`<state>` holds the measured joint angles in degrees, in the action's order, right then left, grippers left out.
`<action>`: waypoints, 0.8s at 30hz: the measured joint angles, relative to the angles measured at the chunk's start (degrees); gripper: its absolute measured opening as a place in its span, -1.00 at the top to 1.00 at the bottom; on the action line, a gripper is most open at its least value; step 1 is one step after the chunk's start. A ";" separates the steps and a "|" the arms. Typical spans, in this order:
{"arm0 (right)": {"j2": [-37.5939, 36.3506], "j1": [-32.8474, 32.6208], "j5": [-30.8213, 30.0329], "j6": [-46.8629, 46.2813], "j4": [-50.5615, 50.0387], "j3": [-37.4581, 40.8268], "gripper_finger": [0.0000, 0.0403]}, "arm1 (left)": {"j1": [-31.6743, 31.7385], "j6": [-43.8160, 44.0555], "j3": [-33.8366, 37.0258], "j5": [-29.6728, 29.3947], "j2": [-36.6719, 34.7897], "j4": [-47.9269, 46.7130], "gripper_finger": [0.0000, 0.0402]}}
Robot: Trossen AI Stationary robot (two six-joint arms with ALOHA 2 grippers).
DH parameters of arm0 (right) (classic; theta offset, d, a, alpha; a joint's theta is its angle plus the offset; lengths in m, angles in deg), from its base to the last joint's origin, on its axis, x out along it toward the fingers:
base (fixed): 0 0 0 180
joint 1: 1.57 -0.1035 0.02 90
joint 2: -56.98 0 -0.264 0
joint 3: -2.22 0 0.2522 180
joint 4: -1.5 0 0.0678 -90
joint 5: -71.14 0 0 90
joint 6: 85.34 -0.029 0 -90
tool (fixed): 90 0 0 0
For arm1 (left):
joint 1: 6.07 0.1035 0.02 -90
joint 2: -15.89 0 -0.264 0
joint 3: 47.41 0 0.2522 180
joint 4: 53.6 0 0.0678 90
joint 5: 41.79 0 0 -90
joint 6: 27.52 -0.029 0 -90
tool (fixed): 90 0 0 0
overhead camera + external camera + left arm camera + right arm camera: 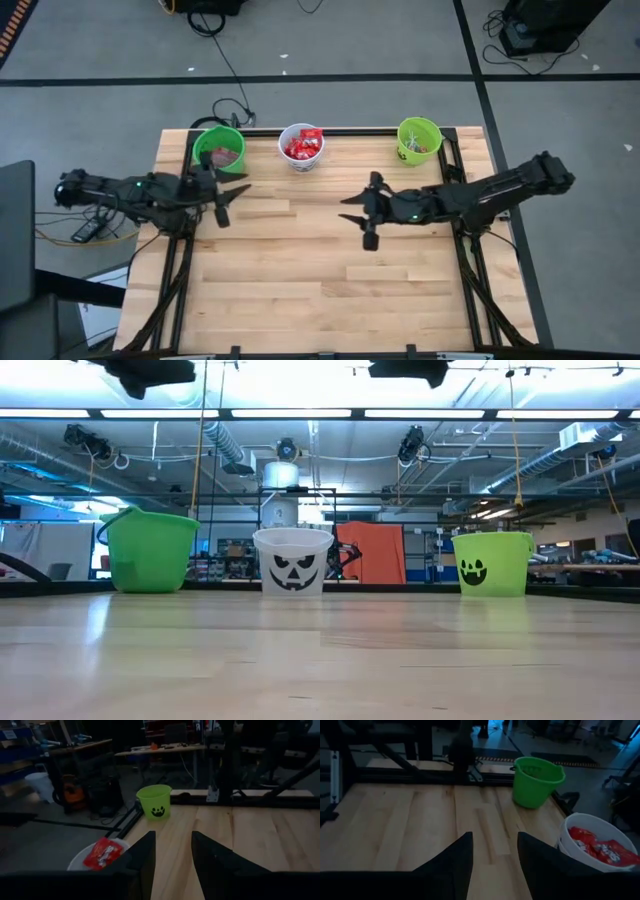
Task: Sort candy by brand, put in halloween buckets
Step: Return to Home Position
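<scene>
Left hand (pixel 232 200) hangs at centre left of my overhead frame, well above the desk (pixel 300 290). Its fingers (pixel 142 865) are spread apart with nothing between them, and I see only bare planks through the gap. At centre right the right hand (pixel 357 218) mirrors it, pointing inward, fingers equally parted and holding nothing. From desk height I catch only dark undersides of the two arms at the top edge.

All three buckets line the desk's far edge, across the upper middle of the overhead frame and well apart from each other. The plain green bucket (pixel 150 555) stands on the left with pinkish-red packets (pixel 224 157) inside. The white bucket (pixel 293 545), with a jack-o'-lantern face, stands in the middle, heaped with shiny red packets (pixel 302 146). The green bucket with the dark face (pixel 495 550) stands on the right; its contents are too small for me to make out.

My working surface is pale wood planking in a black metal frame. Around it lies a grey floor (pixel 100 100) crossed by dark tape lines, with cables trailing near the upper left. Level across the desk I see a workshop: ceiling strip lights (pixel 290 413), silver ducting, shelving, and an orange panel (pixel 372 555) behind the white bucket.
</scene>
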<state>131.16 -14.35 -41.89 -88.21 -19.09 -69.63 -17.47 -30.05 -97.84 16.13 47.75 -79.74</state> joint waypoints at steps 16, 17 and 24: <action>-22.67 0.76 -1.34 -1.63 17.19 25.15 0.23 | 0.02 -0.33 4.35 0.18 -8.97 -7.73 0.35; -24.79 1.25 -1.02 -1.59 16.99 25.93 0.25 | 0.02 -0.88 4.35 0.19 -9.41 -7.20 0.35; -37.29 5.62 7.21 -2.06 16.71 32.43 0.38 | 0.04 -1.81 4.42 1.32 -10.89 -8.66 0.35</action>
<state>93.87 -8.73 -34.68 -90.27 -2.38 -37.21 -17.42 -31.86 -93.42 17.45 36.87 -88.40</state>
